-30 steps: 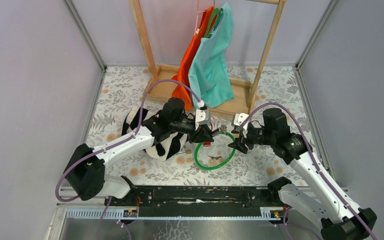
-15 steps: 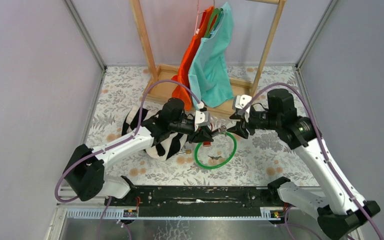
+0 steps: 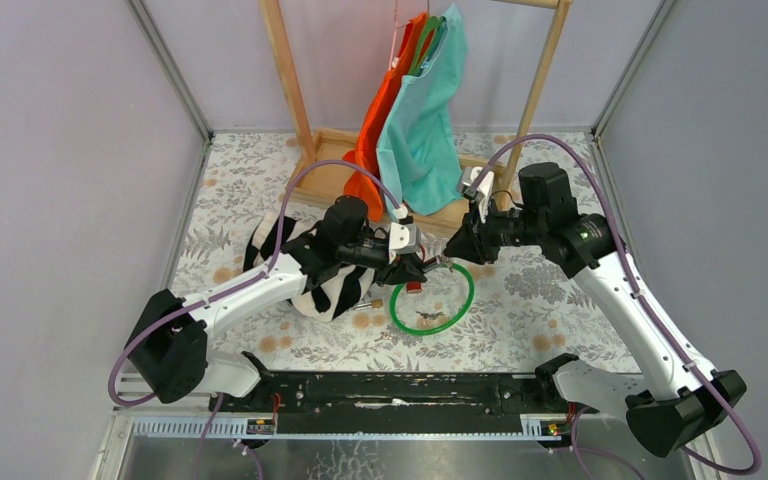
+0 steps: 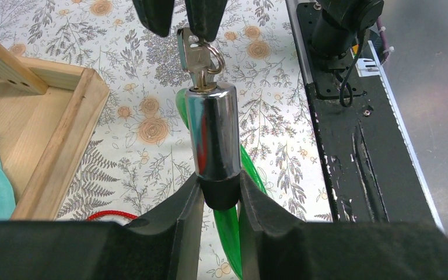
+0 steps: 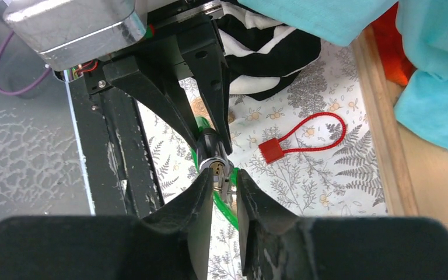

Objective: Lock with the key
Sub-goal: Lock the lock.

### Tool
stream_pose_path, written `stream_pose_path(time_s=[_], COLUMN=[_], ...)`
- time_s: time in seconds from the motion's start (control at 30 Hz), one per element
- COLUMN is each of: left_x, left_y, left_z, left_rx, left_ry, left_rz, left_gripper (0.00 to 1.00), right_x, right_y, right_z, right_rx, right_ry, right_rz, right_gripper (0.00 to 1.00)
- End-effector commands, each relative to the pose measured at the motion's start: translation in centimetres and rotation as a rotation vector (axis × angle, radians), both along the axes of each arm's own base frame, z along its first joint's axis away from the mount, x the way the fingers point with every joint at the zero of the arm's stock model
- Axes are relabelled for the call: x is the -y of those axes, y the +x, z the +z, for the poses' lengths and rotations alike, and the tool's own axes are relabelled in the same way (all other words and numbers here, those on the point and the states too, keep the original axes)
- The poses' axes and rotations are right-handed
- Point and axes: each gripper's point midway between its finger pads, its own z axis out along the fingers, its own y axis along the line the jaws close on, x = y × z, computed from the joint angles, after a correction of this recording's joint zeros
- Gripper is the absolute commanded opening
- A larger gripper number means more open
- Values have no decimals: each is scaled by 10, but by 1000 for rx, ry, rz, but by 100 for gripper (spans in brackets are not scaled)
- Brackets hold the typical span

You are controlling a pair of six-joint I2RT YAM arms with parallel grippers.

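A green cable lock hangs looped above the flowered table. My left gripper is shut on the black base of its chrome cylinder and holds it off the table. A silver key with a ring sits in the cylinder's end. My right gripper faces the left one, its fingers closed narrowly around the key at the cylinder's mouth. The green cable hangs below the cylinder.
A small red cable lock lies on the table just beyond the cylinder. A black-and-white striped cloth lies under the left arm. A wooden clothes rack with orange and teal garments stands behind. A second small object lies inside the green loop.
My right arm has risen and swung left, from beside the green loop to the key at the cylinder's end. The left gripper has held the cylinder still.
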Motion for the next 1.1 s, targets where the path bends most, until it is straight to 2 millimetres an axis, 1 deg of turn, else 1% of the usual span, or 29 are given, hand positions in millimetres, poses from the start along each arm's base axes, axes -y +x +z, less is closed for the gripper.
stream_pose_path(time_s=[0.0,0.23,0.27,0.33,0.4,0.6,0.73,0.9,0.97,1.07], left_x=[2,2,2,2,2,2,3,3,3,2], left_y=[7,11,10,11,12,18,20,19,18,17], left_z=[13,13,12,10,8,7,6,6,5,6], left_rx=[91,98,102,114,117,125,126,123,121,122], left_ry=[-29,-23,-18,-8,2,13,18,17,17,15], left_rz=[17,30,27,24,28,54,62,56,52,49], left_gripper=[0,0,0,0,0,0,0,0,0,0], right_x=[-8,-7,-7,-4,-2,-7,-6,-2,-1,2], right_y=[-3,1,3,14,20,18,17,21,21,23], right_z=[14,-1,-3,-7,-9,-11,-9,-8,-9,-10], right_rx=[-59,-140,-156,-191,-212,-298,-314,-283,-266,-242], right_ry=[53,30,28,16,5,6,8,-11,-26,-49], right_rz=[-12,-70,-91,-180,-218,-225,-236,-251,-236,-231], right_gripper=[25,16,13,9,8,8,8,10,14,26])
